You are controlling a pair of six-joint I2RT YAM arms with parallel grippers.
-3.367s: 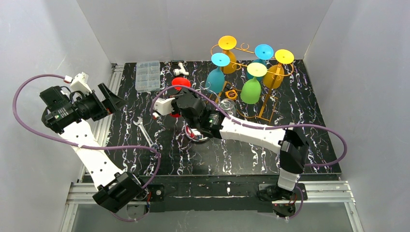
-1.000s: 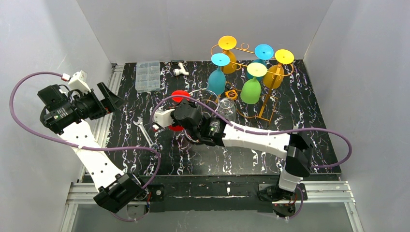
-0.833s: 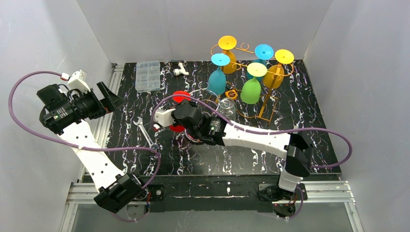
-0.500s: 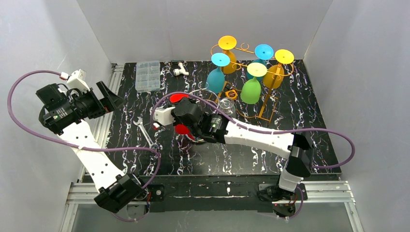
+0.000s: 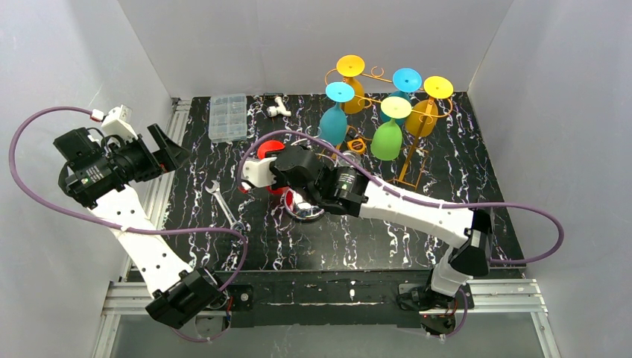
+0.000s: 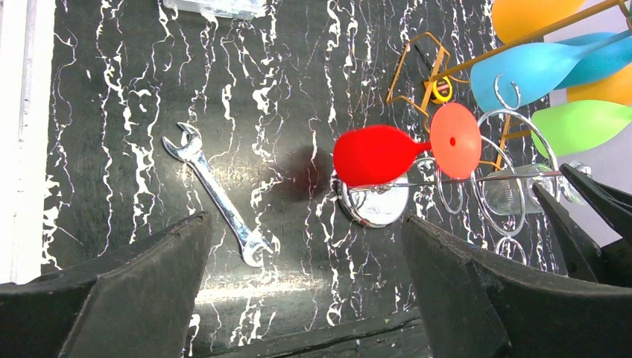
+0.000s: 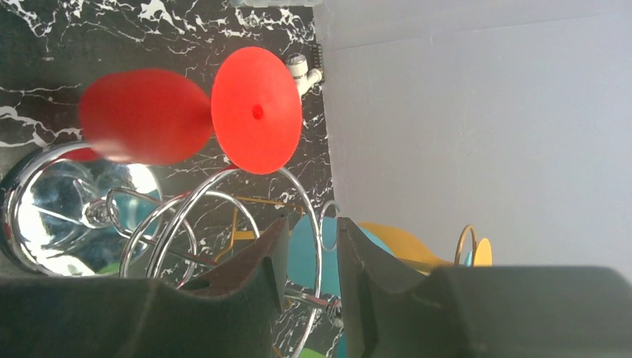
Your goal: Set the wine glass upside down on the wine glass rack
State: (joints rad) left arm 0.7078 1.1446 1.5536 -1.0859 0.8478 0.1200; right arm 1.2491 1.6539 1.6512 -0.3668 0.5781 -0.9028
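The red wine glass point(image 6: 373, 155) hangs upside down beside the pole of the chrome rack point(image 6: 373, 207), its foot point(image 6: 455, 140) up among the rack's rings. It also shows in the right wrist view point(image 7: 257, 110) and partly in the top view point(image 5: 266, 148). My right gripper point(image 7: 311, 222) sits just behind the glass, its jaws a narrow gap apart and holding nothing, with a chrome ring showing in the gap. In the top view the right gripper point(image 5: 277, 165) is over the rack. My left gripper point(image 6: 304, 224) is wide open and empty at the table's left edge point(image 5: 168, 149).
A gold rack point(image 5: 408, 160) with several coloured glasses stands behind the chrome rack at the back right. A wrench point(image 5: 223, 205) lies left of the chrome base. A clear compartment box point(image 5: 228, 115) and a white pipe fitting point(image 5: 277, 110) lie at the back. White walls stand on three sides.
The right wrist has lifted and turned over the chrome rack. The red glass has gone from the right gripper's jaws to hanging on the rack, clear of the jaws. The left arm stays put.
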